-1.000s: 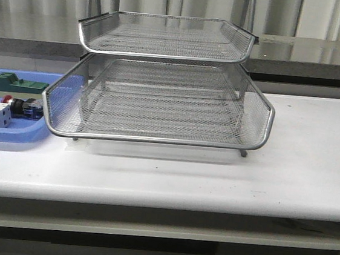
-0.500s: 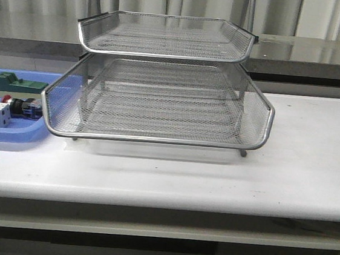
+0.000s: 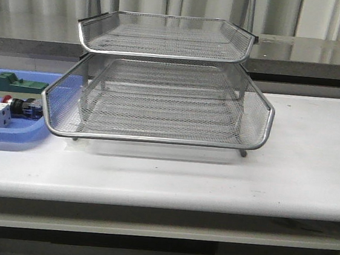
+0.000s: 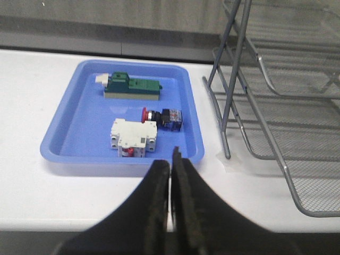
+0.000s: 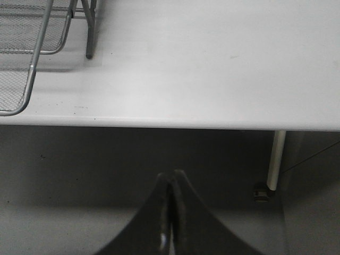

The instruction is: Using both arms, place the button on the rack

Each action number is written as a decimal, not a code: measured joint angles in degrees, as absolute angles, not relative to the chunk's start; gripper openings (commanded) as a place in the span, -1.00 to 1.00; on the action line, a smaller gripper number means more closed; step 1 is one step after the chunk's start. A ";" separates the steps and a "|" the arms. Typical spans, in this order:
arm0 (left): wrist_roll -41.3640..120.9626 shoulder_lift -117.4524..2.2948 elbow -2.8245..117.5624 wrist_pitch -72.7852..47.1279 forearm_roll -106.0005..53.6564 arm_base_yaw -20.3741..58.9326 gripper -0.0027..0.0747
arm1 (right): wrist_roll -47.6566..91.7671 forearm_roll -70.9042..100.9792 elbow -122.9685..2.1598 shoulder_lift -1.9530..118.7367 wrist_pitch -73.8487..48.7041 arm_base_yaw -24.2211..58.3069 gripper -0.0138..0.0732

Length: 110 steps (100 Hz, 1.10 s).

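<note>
Clearly button [image 4: 161,117] — red head, blue rear block — lying sideways.

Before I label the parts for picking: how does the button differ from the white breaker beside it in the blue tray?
The button is smaller and multicoloured, with a red head, dark collar and blue rear block; the white breaker is a larger, boxy, mostly white block with a small red mark. The button lies on its side, nearer the green block; the breaker sits nearer the left gripper. Both rest untouched in the blue tray.
</note>
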<state>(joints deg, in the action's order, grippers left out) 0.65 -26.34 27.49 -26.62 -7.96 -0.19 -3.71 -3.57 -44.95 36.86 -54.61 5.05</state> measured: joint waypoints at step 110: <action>8.18 -83.64 67.66 -36.71 -8.06 0.05 0.65 | -3.82 -3.57 -44.95 36.86 -54.61 5.05 -0.84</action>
<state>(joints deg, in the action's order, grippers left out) 8.18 -83.64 67.66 -36.71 -8.06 0.05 -3.82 -3.57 -44.95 36.86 -54.61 5.05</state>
